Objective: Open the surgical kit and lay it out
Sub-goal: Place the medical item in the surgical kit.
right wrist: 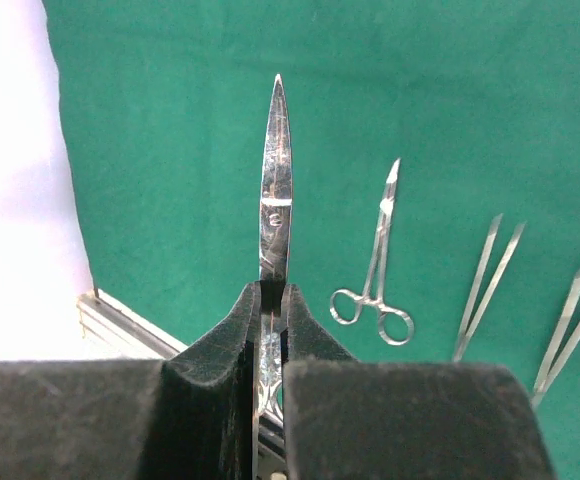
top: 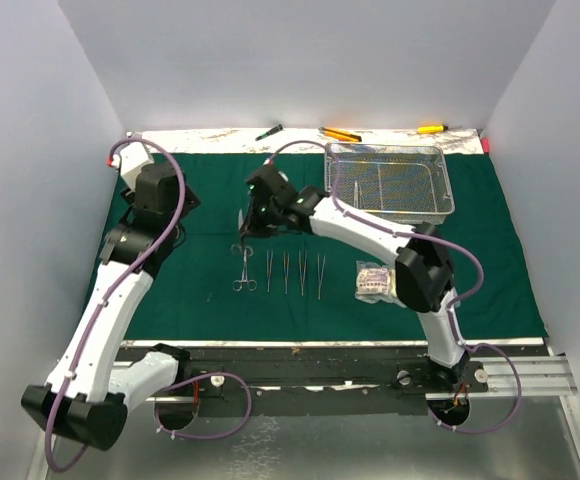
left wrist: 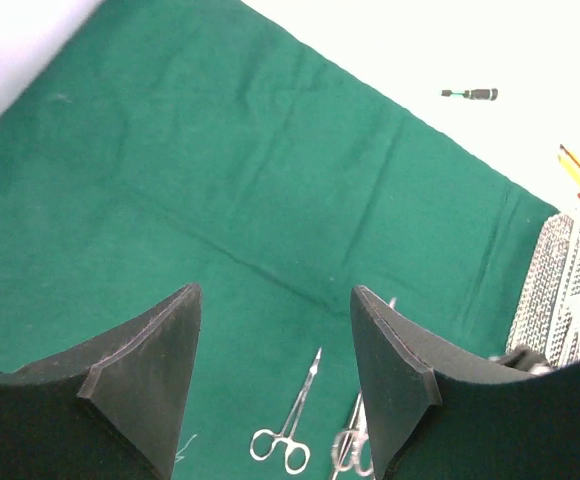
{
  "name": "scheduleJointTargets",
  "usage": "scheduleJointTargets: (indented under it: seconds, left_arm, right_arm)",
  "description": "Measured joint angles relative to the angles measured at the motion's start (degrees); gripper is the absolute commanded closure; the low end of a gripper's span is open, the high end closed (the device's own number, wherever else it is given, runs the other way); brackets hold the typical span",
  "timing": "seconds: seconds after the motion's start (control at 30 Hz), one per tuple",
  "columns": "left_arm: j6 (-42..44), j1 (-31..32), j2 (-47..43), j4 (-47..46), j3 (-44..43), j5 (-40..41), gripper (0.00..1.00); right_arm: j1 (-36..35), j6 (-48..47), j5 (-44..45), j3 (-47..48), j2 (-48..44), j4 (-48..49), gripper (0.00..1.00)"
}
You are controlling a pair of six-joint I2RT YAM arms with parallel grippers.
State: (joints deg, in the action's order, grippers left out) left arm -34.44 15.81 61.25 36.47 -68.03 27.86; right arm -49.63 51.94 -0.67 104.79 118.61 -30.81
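Nearest, a dark green cloth wrap is spread flat, its woven surface softly creased and its near edge laid along a silver table strip. On it a ring-handled steel clamp and a row of slim tweezers are laid side by side, each apart from the next. Small clear packets are piled just to the right of the row. Bare cloth is seen on both sides of the row.

Just beyond the clamp, the right gripper is pressed together on pointed steel scissors, whose closed blades project past the fingertips. The left gripper is spread wide above bare cloth at the left.

Farther back, a rectangular wire-mesh tray is set at the cloth's far right. Past the far edge, a green-handled screwdriver, an orange-handled tool and a yellow-handled tool are lined along the wall.
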Motion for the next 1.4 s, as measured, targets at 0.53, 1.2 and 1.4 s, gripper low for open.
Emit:
scheduleJointTargets:
  seconds: [0.53, 1.2, 1.4]
  left_arm:
    - [-0.8, 0.0, -9.8, 7.2, 3.4, 6.5, 0.37]
    - [-1.4, 0.0, -10.9, 9.2, 4.9, 6.5, 0.37]
    - [-1.4, 0.0, -11.0, 9.3, 4.9, 6.5, 0.37]
  right_arm:
    - [-8.9, 9.7, 3.0, 9.3, 13.3, -1.2, 0.99]
    - [-9.6, 13.7, -0.7, 11.4, 20.6, -1.9, 0.71]
    - [-9.6, 13.8, -1.1, 13.8, 21.4, -2.7, 0.59]
